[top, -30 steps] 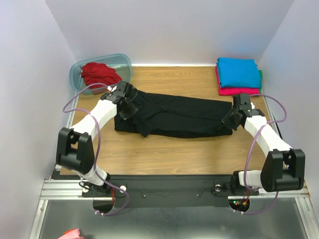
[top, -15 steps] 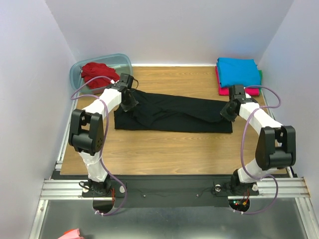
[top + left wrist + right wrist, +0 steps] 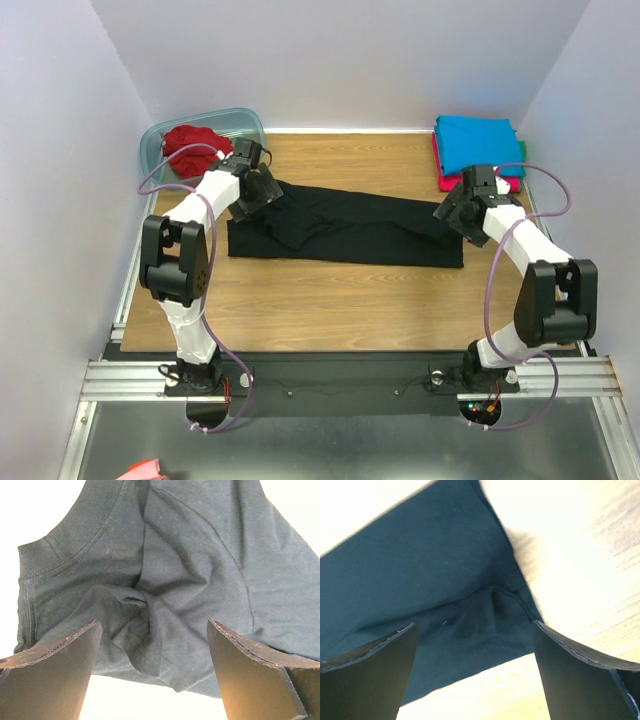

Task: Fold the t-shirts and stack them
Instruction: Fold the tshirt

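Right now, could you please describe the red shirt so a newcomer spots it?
At the far left corner of the table sits a translucent tub. The red shirt lies inside it. It alone is crumpled; the black shirt lies spread mid-table, the blue shirt and pink shirt stacked far right.

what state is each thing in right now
black shirt, folded into a long strip, lying flat
red shirt, crumpled in the tub
pink shirt, folded, bottom of the stack
blue shirt, folded, atop the pink shirt
left gripper, open over the collar end
right gripper, open over the other end
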`<state>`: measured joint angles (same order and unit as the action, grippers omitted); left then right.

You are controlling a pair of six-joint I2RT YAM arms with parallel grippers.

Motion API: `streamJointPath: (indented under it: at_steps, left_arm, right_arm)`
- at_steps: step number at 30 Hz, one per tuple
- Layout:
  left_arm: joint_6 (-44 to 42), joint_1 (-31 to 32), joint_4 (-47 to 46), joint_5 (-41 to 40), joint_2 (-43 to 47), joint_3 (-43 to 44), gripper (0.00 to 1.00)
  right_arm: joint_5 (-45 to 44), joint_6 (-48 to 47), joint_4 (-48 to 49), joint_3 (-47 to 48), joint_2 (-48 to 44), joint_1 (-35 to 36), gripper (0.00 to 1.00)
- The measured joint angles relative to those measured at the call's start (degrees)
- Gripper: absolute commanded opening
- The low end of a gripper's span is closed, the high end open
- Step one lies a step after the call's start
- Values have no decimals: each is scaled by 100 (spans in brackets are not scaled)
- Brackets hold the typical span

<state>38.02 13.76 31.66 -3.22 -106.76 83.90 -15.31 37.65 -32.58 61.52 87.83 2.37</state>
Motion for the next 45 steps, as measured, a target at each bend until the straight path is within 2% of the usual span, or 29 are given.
streamJointPath:
  at_steps: [3,8,12,18,28,36,45]
  left_arm:
    - [4,15,-66,4,278,-149,98]
    - [133,208,-103,-39,1322,-929,98]
    - [245,546,-188,-28,1794,-1351,98]
    - [337,767,-299,98,1484,-1493,98]
    - [407,800,-557,212,584,-1307,98]
    - [428,787,-634,258,-155,-214,98]
    - [273,529,-435,114,-1810,2269,98]
  right_arm:
    - [245,-140,9,-17,-402,0,100]
    - [1084,-343,260,-330,-1211,46,100]
    - [1818,-431,601,-791,-1340,264,100]
    - [2184,-529,892,-844,-542,984,100]
    - [2028,-553,1075,-841,166,1071,100]
    - [1825,-592,1084,-841,284,1071,100]
    - [1499,-660,1091,-841,267,1071,100]
